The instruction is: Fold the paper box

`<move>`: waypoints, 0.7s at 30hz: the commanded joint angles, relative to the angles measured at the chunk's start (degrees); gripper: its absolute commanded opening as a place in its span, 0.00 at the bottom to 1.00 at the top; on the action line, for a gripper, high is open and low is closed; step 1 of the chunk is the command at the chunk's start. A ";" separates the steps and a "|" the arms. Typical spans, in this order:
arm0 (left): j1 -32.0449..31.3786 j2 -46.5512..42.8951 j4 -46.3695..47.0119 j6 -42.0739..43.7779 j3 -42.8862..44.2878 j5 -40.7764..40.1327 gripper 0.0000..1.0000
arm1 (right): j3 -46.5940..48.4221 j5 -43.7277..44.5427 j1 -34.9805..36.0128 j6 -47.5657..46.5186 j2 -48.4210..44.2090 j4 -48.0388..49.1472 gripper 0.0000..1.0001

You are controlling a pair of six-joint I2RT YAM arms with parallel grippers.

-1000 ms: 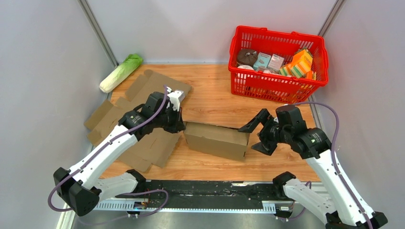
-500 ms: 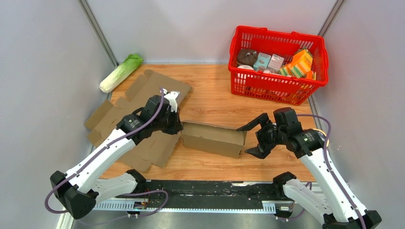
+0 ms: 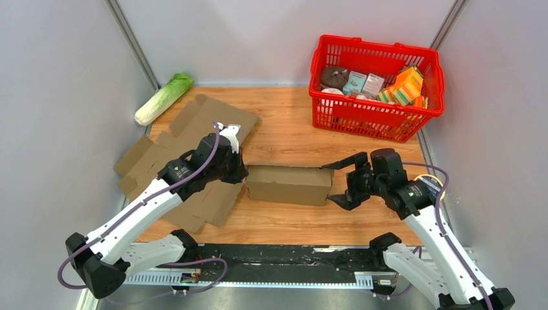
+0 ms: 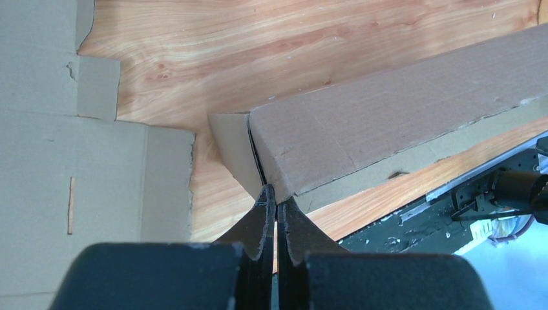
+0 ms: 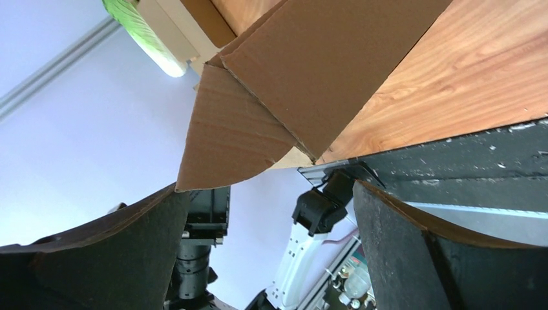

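Observation:
The brown paper box [image 3: 287, 184] lies long-side across the wooden table, partly formed. My left gripper [image 3: 242, 173] is shut, its tips pressed to the box's left end. In the left wrist view the shut tips [image 4: 276, 197] meet the seam between an end flap [image 4: 232, 148] and the box side [image 4: 388, 110], with nothing seen between them. My right gripper [image 3: 340, 181] stands open at the box's right end, one finger above and one below. In the right wrist view a loose end flap [image 5: 239, 142] hangs between the wide fingers [image 5: 129, 245] with its corner at the left finger's tip.
Flat cardboard sheets [image 3: 187, 148] lie under and left of the left arm. A napa cabbage [image 3: 163, 98] rests at the far left wall. A red basket [image 3: 375, 87] of groceries stands at the far right. A black rail [image 3: 278, 258] runs along the near edge.
The box has swung from slanted to nearly level, its right end moving away from the near edge. The left gripper stayed shut at the left end. The open right gripper shifted left around the right end.

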 commanded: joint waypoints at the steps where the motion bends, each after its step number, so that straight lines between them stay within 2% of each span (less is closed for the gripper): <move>1: -0.71 -0.85 1.84 -2.17 -0.69 -1.14 0.00 | -1.23 3.31 -0.24 3.06 1.25 5.16 1.00; 13: -0.97 -2.25 2.10 -1.91 -2.10 -1.49 0.00 | 0.17 9.90 -0.33 -3.60 7.13 11.31 1.00; 17: -0.88 -2.25 2.01 -1.82 -2.19 -1.49 0.00 | 2.90 9.73 0.02 -5.38 9.34 9.48 1.00; 21: -0.97 -2.43 2.54 -1.91 -2.45 -1.40 0.00 | -0.51 9.47 1.07 -1.96 7.50 12.62 0.91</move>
